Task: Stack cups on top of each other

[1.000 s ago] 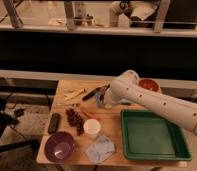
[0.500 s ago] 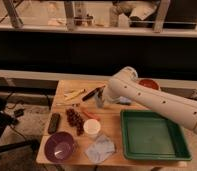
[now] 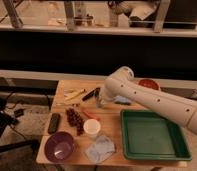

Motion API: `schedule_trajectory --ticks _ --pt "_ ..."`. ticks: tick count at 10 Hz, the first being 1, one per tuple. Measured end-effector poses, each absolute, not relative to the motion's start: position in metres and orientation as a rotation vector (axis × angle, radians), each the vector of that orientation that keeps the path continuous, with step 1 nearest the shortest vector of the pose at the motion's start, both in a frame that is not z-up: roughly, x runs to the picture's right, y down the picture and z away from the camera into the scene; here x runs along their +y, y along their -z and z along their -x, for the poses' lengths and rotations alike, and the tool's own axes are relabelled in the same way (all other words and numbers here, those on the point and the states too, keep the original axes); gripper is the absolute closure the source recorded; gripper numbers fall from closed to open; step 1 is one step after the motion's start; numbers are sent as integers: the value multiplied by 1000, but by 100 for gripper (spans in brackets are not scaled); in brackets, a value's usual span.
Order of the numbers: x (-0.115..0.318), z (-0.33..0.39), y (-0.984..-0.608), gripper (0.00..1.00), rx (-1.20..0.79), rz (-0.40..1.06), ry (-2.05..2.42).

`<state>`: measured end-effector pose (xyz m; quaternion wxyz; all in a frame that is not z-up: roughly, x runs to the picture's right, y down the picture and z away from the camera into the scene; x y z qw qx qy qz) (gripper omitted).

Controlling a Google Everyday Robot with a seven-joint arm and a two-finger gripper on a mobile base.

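My gripper (image 3: pixel 99 100) hangs at the end of the white arm, low over the middle back of the wooden table (image 3: pixel 117 117). Right under it shows a small silvery cup (image 3: pixel 100 104), mostly covered by the wrist. I cannot tell whether the gripper touches it. A pale cup (image 3: pixel 92 128) stands upright nearer the front, apart from the gripper.
A purple bowl (image 3: pixel 59 146) sits at the front left, with a crumpled pale blue thing (image 3: pixel 100 148) beside it. A green tray (image 3: pixel 154 135) fills the right side. An orange-red bowl (image 3: pixel 148 84) is behind the arm. A black bar (image 3: pixel 54 122), a dark red bunch (image 3: pixel 74 119) and yellow items (image 3: pixel 74 94) lie on the left.
The arm's bend has risen slightly and the gripper has edged a little to the left. The things on the table have stayed put.
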<state>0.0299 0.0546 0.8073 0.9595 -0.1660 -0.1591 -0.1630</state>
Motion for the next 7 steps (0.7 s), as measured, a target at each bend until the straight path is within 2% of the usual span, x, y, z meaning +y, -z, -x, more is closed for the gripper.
schedule_trajectory --ticks 7 --pt "47 -29 -836 100 -302 320 337"
